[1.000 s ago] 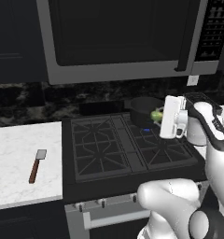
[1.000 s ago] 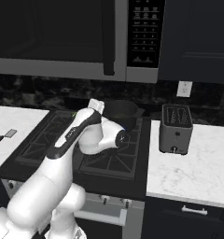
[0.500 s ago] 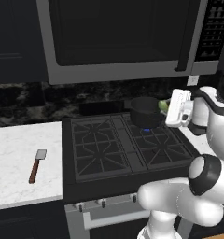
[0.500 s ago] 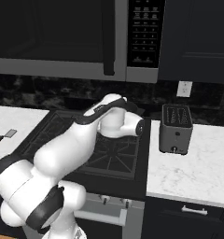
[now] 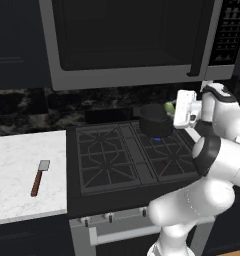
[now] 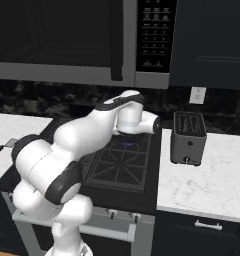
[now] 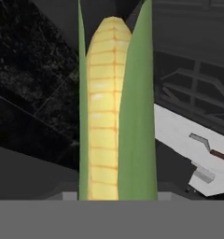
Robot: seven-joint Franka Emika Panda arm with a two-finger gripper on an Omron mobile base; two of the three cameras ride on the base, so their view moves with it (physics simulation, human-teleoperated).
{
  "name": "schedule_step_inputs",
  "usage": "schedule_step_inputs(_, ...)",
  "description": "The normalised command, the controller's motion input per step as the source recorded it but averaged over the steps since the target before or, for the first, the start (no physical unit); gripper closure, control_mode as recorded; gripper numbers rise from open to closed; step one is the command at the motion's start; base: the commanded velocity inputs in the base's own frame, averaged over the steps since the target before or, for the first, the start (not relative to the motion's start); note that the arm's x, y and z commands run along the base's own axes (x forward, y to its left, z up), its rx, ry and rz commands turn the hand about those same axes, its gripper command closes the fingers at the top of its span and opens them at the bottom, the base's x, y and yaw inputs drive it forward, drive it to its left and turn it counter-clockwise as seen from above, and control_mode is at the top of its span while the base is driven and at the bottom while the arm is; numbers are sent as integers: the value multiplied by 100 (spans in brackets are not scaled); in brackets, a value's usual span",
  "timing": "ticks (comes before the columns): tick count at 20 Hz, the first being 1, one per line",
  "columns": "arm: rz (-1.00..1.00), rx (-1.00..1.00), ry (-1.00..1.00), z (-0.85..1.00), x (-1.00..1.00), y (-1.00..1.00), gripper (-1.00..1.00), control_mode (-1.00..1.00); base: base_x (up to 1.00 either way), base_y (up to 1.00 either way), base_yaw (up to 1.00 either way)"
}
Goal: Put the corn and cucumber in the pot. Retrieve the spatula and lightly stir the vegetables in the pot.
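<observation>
Yellow corn [image 7: 111, 112] | pinched in jaws, seemingly | beside pot [image 5: 155, 120] | no legible writing

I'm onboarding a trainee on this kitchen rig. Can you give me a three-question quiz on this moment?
1. True or false: the spatula lies on the white counter left of the stove.
2. What does the gripper hold? A) cucumber B) corn C) spatula
3. Fill in: the held item is up beside the ____ on the back burner.

Key: 1 true. 2 B, the corn. 3 pot.
</observation>
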Motion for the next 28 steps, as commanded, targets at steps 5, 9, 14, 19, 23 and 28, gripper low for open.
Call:
schedule_step_inputs(5,5,0,0,-14,63,0,100,-100,0,0,0)
schedule_step_inputs(9,0,0,0,-26,69,0,100,-100,0,0,0)
schedule_step_inputs(14,0,3,0,-32,64,0,100,-100,0,0,0)
schedule_step_inputs(19,0,4,0,-32,57,-6,100,-100,0,0,0)
schedule_step_inputs(23,0,11,0,0,45,-20,100,-100,0,0,0)
schedule_step_inputs(28,0,9,1,-21,58,-8,100,-100,0,0,0)
